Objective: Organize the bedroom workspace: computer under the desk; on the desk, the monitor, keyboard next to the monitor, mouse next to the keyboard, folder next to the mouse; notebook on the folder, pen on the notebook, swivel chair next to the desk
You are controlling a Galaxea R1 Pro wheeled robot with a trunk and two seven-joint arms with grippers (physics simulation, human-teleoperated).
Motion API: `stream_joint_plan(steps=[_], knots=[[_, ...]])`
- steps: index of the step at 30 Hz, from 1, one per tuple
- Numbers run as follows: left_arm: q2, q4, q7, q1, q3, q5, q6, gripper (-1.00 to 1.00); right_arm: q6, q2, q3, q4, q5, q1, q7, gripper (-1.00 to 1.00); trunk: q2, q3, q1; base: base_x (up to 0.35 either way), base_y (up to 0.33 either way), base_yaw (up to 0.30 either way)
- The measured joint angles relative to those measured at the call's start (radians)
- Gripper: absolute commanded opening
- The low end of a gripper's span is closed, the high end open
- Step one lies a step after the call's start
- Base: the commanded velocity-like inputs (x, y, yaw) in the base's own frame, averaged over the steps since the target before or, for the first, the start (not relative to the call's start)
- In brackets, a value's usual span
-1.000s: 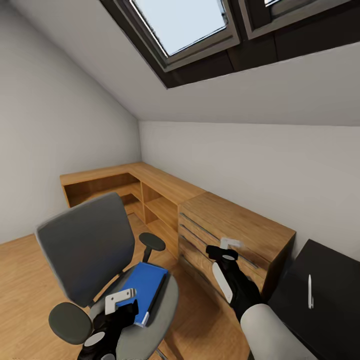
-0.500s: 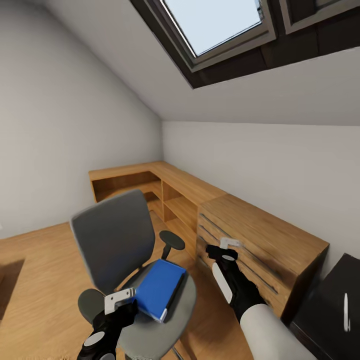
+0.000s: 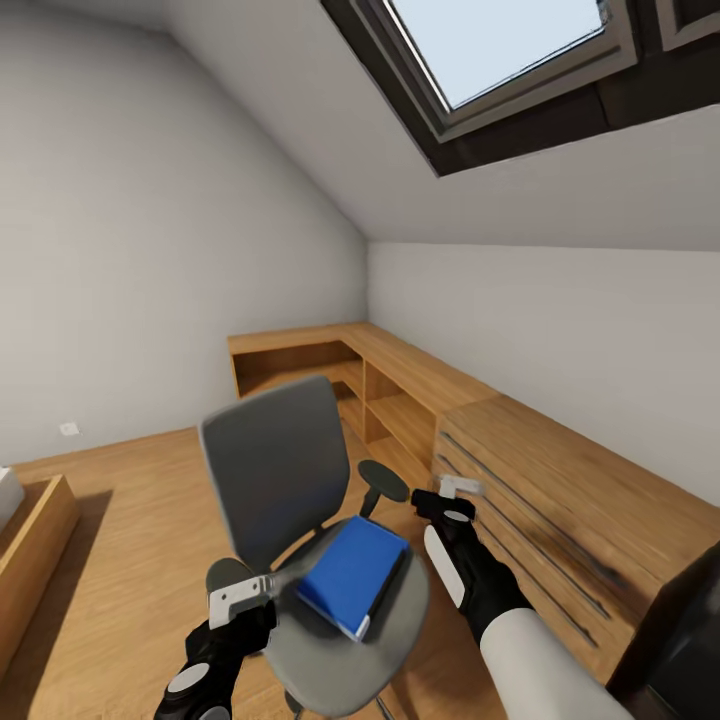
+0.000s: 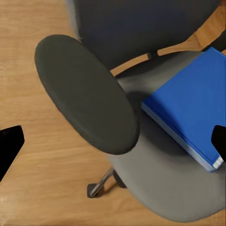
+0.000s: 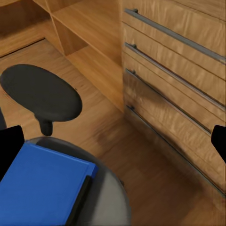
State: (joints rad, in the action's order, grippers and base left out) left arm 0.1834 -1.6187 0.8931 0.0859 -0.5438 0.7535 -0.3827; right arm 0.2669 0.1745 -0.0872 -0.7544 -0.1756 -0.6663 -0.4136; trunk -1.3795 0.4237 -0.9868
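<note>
I record a blue folder [image 3: 355, 573] with a pale edge on the grey-seated swivel chair [image 3: 275, 480] with black armrests, light wood-grain cabinet [image 3: 560, 510] and plank floor [image 3: 120, 560], grey walls, and my black-and-white grippers.

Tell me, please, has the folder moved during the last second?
No. The folder still lies on the swivel chair beside the wood cabinet; only the camera turned.

The glossy black desk [image 3: 690, 630] is cut off at the head view's lower right corner; the grey-seated swivel chair's [image 3: 345, 640] base is cropped below.
</note>
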Motion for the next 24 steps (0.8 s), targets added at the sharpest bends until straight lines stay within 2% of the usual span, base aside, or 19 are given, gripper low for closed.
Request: stream_joint_plan(steps=[17,22,24], knots=[[0.002,0.001,0.0,0.0,0.004,0.0,0.0,1.0,0.0,0.0,0.0,0.0,0.001,0.0,0.0,1.0,0.0,0.0,0.0,0.0,0.0,0.28],[0.002,0.003,0.0,0.0,0.033,0.0,0.0,1.0,0.001,0.0,0.0,0.0,0.002,0.001,0.0,1.0,0.0,0.0,0.0,0.0,0.0,0.247],[0.002,0.008,0.0,0.0,0.064,0.001,0.0,1.0,0.001,0.0,0.003,-0.001,0.003,0.001,0.003,1.0,0.0,0.0,0.0,0.0,0.0,0.086]])
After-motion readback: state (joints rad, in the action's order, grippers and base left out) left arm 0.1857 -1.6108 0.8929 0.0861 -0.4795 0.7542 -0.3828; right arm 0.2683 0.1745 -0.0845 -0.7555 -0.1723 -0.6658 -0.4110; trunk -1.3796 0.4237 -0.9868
